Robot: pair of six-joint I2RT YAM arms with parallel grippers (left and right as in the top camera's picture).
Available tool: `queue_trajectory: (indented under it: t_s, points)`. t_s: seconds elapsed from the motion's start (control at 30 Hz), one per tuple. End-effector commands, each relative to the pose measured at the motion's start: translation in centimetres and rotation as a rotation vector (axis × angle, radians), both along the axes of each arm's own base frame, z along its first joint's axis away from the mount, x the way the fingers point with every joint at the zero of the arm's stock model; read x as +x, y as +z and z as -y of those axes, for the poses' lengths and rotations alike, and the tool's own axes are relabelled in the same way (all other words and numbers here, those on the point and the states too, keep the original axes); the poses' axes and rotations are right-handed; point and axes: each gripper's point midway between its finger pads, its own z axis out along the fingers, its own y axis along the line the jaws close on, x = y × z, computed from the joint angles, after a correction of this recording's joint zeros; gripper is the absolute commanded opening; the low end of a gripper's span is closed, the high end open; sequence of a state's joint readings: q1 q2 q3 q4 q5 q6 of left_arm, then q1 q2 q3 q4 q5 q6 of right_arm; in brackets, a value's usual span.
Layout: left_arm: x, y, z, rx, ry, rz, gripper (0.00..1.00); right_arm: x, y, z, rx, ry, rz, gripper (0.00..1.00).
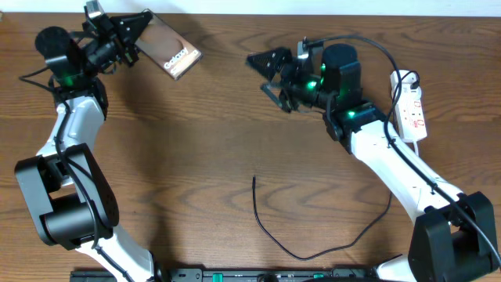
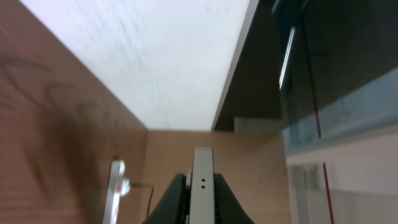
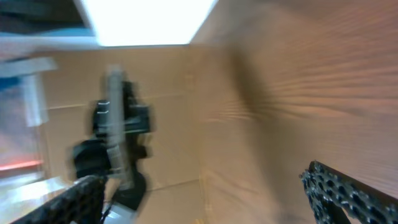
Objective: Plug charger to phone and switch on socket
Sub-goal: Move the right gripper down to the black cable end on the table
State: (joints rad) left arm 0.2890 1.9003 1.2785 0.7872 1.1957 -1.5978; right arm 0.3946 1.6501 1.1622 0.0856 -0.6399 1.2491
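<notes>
You're at the plugging step: your left gripper (image 1: 133,33) pinches the phone (image 1: 174,52) over the counter's (image 1: 196,141) far-left corner, your right gripper (image 1: 267,77) hangs spread and empty, and the charger (image 1: 255,192) lies loose mid-counter, so next lower the right onto its plug tip.

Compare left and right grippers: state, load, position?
The left gripper is shut on the phone; the right gripper is open and empty. The left is at the table's far-left corner; the right hovers nearer the socket. Both point toward each other, away from the charger.
</notes>
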Motion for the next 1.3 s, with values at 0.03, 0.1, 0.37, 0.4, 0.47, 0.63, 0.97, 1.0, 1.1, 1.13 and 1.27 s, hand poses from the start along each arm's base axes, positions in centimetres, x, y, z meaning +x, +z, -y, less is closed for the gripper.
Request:
queue_trajectory:
  t_s: [0.03,0.1,0.37,0.4,0.47,0.63,0.97,1.0,1.1,1.13,1.27]
  points:
    - [-2.0,1.3,2.0,0.03,-0.146,0.044,0.07,-2.3,-3.8,-0.7,-0.26,0.056,0.06,0.99]
    - [-2.2,1.2,2.1,0.031,-0.159,0.044,0.07,-5.0,-9.0,1.4,-0.526,0.061,-0.04,0.99]
    - [-2.5,1.1,2.4,0.034,-0.185,0.043,0.07,-12.5,-14.3,4.4,-0.934,0.182,-0.189,0.99]
    - [-2.6,1.1,2.4,0.034,-0.192,0.043,0.07,-13.1,-14.5,4.3,-0.944,0.202,-0.197,0.99]
    - [-2.8,1.1,2.5,0.042,-0.2,0.052,0.07,-13.8,-14.5,3.9,-0.953,0.224,-0.194,0.99]
    - [-3.1,1.0,2.6,0.05,-0.218,0.06,0.07,-15.1,-15.0,2.5,-0.972,0.238,-0.185,0.99]
    - [-3.0,0.9,2.5,0.057,-0.213,0.069,0.08,-17.1,-20.7,0.2,-1.054,0.248,-0.286,0.99]
    - [-3.0,0.9,2.5,0.057,-0.213,0.069,0.07,-17.0,-20.8,0.1,-1.051,0.248,-0.283,0.99]
    - [-3.0,0.9,2.5,0.057,-0.213,0.069,0.08,-16.9,-21.1,-0.3,-1.051,0.249,-0.272,0.99]
    - [-3.0,0.9,2.5,0.057,-0.214,0.069,0.07,-16.8,-21.2,-0.3,-1.05,0.246,-0.269,0.99]
    - [-3.0,0.9,2.5,0.061,-0.214,0.076,0.07,-16.1,-21.6,0.2,-1.09,0.212,-0.248,0.84]
